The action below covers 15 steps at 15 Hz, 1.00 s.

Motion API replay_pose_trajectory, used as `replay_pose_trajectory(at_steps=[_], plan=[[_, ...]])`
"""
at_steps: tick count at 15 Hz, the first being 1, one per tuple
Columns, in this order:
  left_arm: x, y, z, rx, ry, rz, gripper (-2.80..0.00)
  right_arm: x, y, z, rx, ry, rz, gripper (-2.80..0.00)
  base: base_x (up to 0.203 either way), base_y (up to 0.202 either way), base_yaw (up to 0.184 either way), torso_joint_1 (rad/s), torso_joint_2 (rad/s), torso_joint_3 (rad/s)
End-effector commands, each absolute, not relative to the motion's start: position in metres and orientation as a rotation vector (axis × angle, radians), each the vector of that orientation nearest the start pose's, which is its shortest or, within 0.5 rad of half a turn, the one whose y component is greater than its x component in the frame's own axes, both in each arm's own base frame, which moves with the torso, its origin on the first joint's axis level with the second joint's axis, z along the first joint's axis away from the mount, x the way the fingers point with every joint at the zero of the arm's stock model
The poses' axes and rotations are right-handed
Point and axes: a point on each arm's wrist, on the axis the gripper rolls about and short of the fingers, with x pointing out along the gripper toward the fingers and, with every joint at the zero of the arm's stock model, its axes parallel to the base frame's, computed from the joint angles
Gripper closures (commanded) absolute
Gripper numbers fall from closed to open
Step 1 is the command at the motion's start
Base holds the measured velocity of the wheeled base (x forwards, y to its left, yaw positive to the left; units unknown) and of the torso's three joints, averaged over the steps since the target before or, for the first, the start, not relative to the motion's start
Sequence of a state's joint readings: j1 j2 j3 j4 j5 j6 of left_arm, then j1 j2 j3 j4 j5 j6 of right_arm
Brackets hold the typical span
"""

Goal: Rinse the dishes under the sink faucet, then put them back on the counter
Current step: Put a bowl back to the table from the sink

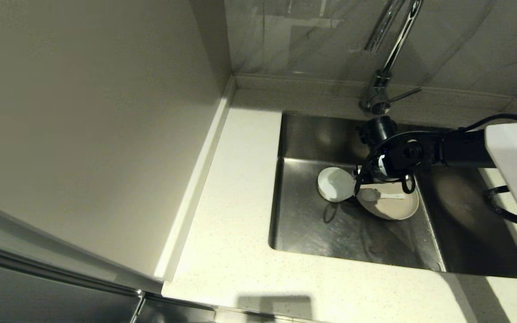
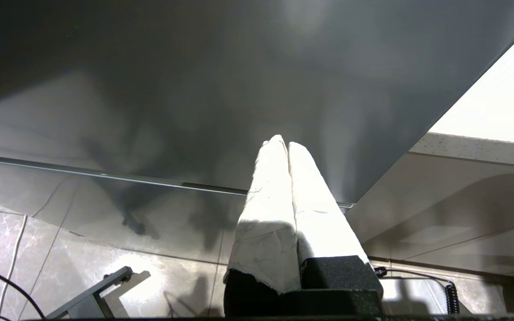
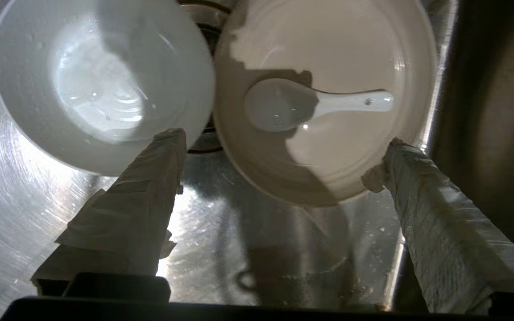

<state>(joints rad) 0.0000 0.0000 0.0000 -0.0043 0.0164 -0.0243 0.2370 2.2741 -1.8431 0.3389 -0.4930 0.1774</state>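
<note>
A square stainless steel sink [image 1: 312, 233] is set into an off-white speckled stone counter [image 1: 231, 224], with a tall chrome gooseneck faucet [image 1: 386, 67] behind it. On the sink floor, a small white round bowl [image 3: 101, 84] touches a shallow cream round plate [image 3: 328, 89] holding a white spoon [image 3: 310, 104]. The right gripper [image 3: 283, 160] hovers above them, fingers spread wide, holding nothing. The left gripper [image 2: 286, 147] is parked below the counter, fingers pressed together and empty.
</note>
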Motion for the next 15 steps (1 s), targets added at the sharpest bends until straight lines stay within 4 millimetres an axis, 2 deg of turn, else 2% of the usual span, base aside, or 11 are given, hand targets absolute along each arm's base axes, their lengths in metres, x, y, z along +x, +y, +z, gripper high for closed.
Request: replay_pose_trajectory(at_steps=[1,7,10,15], plan=[[-0.023,0.000,0.076,-0.025,-0.008,0.017,0.00,0.457,0.102,0.138,-0.119,0.712,-0.304,-2.80,0.000,0.000,0.000,0.000,0.00,0.000],[-0.023,0.000,0.076,-0.025,-0.008,0.017,0.00,0.477,0.116,0.111,-0.153,0.713,-0.276,-2.80,0.000,0.000,0.000,0.000,0.00,0.000],[-0.023,0.000,0.076,-0.025,-0.008,0.017,0.00,0.488,0.119,0.099,-0.177,0.657,-0.257,-2.80,0.000,0.000,0.000,0.000,0.00,0.000],[-0.023,0.000,0.076,-0.025,-0.008,0.017,0.00,0.494,0.121,0.083,-0.201,0.650,-0.249,-2.80,0.000,0.000,0.000,0.000,0.00,0.000]])
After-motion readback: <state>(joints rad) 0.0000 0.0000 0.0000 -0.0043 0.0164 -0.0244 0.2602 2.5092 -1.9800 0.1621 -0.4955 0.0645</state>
